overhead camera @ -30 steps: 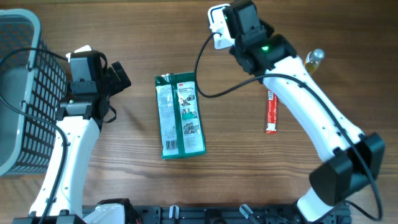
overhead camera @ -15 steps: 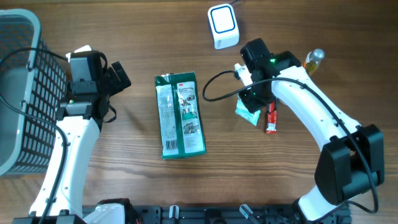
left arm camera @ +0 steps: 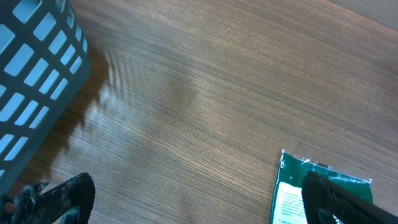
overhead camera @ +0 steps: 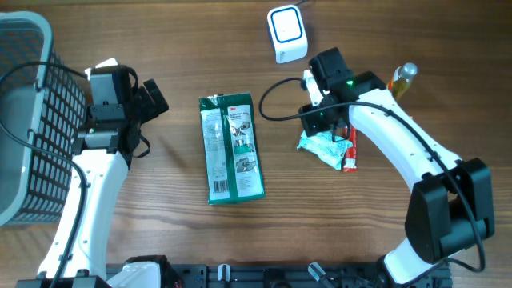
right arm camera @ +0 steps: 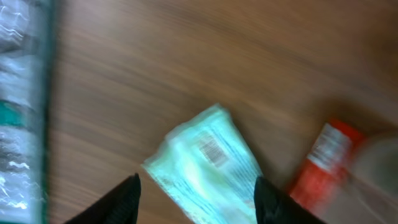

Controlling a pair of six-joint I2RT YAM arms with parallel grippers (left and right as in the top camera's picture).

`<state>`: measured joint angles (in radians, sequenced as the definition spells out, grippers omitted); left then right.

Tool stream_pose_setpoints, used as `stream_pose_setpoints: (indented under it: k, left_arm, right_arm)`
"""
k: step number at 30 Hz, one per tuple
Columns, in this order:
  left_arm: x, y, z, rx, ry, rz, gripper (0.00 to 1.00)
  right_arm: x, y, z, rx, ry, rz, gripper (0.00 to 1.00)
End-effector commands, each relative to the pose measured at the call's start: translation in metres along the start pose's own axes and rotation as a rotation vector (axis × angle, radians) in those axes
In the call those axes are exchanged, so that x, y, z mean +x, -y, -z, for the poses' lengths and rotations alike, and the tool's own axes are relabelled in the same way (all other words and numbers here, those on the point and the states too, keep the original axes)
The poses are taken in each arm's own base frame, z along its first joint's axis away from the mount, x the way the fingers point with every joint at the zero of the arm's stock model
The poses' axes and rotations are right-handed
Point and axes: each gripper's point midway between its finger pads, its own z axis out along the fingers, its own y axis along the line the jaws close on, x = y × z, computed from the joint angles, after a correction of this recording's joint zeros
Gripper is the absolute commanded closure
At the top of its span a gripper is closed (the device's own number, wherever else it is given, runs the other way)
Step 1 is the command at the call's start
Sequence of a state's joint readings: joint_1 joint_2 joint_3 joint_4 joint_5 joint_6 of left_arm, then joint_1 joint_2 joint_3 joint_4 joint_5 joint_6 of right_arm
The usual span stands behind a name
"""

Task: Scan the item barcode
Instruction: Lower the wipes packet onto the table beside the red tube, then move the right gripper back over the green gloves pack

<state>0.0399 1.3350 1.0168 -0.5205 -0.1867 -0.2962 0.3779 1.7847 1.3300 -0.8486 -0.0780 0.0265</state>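
Note:
A small pale green packet (overhead camera: 325, 149) lies on the wood beside a red stick sachet (overhead camera: 350, 154). Its barcode faces up in the right wrist view, where the packet (right arm camera: 208, 167) sits between and below my spread fingertips. My right gripper (overhead camera: 318, 126) (right arm camera: 199, 202) is open just above it and holds nothing. The white barcode scanner (overhead camera: 286, 33) stands at the table's far edge. My left gripper (overhead camera: 152, 100) (left arm camera: 199, 202) is open over bare wood, left of a large dark green packet (overhead camera: 232, 148) (left arm camera: 292, 193).
A grey mesh basket (overhead camera: 24, 120) (left arm camera: 31, 93) fills the left edge of the table. A small bottle with a silver cap (overhead camera: 404, 76) stands to the right of my right arm. The red sachet (right arm camera: 323, 162) lies close to my right finger.
My right arm came down from the scanner to the spot beside the red sachet with the pale green packet. Its jaws then opened, and the packet now lies on the table. The left arm stayed still.

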Motion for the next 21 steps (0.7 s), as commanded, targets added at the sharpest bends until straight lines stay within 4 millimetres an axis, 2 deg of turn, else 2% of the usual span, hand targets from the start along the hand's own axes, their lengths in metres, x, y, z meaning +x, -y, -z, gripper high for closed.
stream_pose_setpoints:
  k: [1, 3, 6, 8, 12, 17, 21]
  left_arm:
    - [-0.006, -0.002, 0.003, -0.006, 0.019, -0.006, 0.0]
    - [-0.006, -0.002, 0.003, -0.005, 0.019, -0.006, 0.0]
    - [-0.006, -0.002, 0.003, -0.006, 0.019, -0.006, 0.0]
    - [-0.006, -0.002, 0.003, -0.006, 0.019, -0.006, 0.0]
    - [-0.006, -0.002, 0.003, -0.005, 0.019, -0.006, 0.0]
    - [-0.006, -0.002, 0.003, -0.005, 0.019, -0.006, 0.0]
    - [-0.006, -0.002, 0.003, -0.005, 0.019, -0.006, 0.0]
  right_arm:
    - [-0.019, -0.048, 0.004, -0.244, 0.074, -0.083, 0.44]
    - [-0.026, -0.061, 0.003, -0.261, 0.104, -0.104, 0.46]
    - [-0.027, -0.092, -0.009, -0.234, 0.147, -0.132, 0.46]
    - [-0.019, -0.108, -0.021, -0.154, 0.172, -0.141, 0.43]
    - [-0.007, -0.148, -0.031, -0.117, 0.231, -0.051, 0.4]
    - [0.001, -0.167, -0.045, -0.043, 0.299, -0.008, 0.36]
    - [0.008, -0.167, -0.068, -0.028, 0.264, -0.001, 0.34]
